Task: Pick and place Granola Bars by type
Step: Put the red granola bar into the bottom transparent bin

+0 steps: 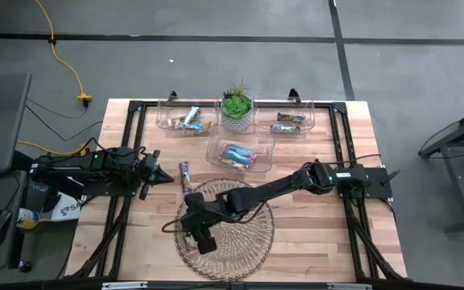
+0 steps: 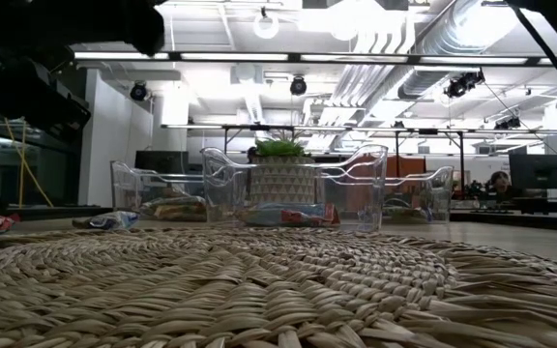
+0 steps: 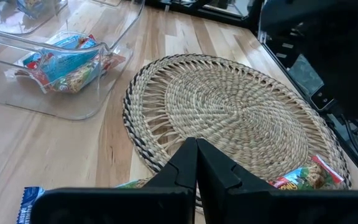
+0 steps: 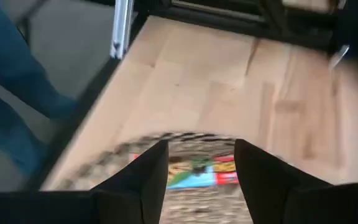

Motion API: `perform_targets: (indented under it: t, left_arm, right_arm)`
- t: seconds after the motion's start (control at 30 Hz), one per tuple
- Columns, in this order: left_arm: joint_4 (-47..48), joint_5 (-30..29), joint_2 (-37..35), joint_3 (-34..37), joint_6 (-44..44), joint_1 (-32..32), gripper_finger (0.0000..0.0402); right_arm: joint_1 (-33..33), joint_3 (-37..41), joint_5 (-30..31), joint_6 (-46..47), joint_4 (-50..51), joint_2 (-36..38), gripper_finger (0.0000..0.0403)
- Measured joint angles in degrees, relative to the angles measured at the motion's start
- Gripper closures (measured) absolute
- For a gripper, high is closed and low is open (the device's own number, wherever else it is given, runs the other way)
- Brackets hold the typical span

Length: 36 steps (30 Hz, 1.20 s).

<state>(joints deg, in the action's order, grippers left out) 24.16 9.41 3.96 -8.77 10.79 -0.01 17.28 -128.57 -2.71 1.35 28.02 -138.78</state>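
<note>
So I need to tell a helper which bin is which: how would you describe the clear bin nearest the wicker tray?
Start at the small potted plant at the table's far edge, flanked by two clear bins. One more clear bin sits alone just in front of the plant, between it and the round wicker tray. It holds bars in blue and red wrappers.

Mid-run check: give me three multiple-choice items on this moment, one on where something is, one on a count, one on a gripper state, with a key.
1. Where is the right gripper?
A. over the wicker tray
B. over the plant
C. off the table

2. How many clear bins stand on the table?
A. one
B. three
C. five

3. How do the left gripper fingers stand?
A. wide apart
B. shut, empty
C. shut on a bar

Key: 1 A, high view shows it above the tray's edge; 2 B, two flank the plant, one in front; 3 B, fingers meet with nothing between.
</note>
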Motion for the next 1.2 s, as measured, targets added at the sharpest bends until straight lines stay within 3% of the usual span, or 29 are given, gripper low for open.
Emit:
perform_targets:
  t: [0.13, 0.23, 0.33, 0.57, 0.7, 0.93, 1.2]
  left_arm:
    - [0.02, 0.00, 0.01, 0.02, 0.00, 0.00, 0.0401]
    - [0.00, 0.00, 0.01, 0.01, 0.00, 0.00, 0.0401]
    - [0.00, 0.00, 0.00, 0.00, 0.00, 0.00, 0.0401]
    - [-0.01, 0.00, -0.01, 0.02, 0.00, 0.00, 0.0401]
    - [0.00, 0.00, 0.01, 0.01, 0.00, 0.00, 0.0401]
    - [-0.02, 0.00, 0.01, 0.00, 0.00, 0.00, 0.0401]
    - [0.01, 0.00, -0.01, 0.01, 0.00, 0.00, 0.0401]
  right_arm:
    - [0.02, 0.00, 2.47, -8.10, -0.40, 0.00, 0.0235]
    - [-0.37, 0.00, 2.74, -7.13, -0.42, 0.00, 0.0235]
    - [-1.02, 0.00, 3.09, 2.47, -1.13, -0.23, 0.0235]
    - [-2.32, 0.00, 2.17, 34.62, -2.58, -0.79, 0.0235]
    - [-2.01, 0.00, 0.55, 47.30, -2.81, -1.15, 0.0235]
    - [-0.20, -0.04, 0.27, 54.31, -2.54, -2.67, 0.0247]
    - [-0.71, 0.04, -5.91, 64.16, -2.74, -7.21, 0.0256]
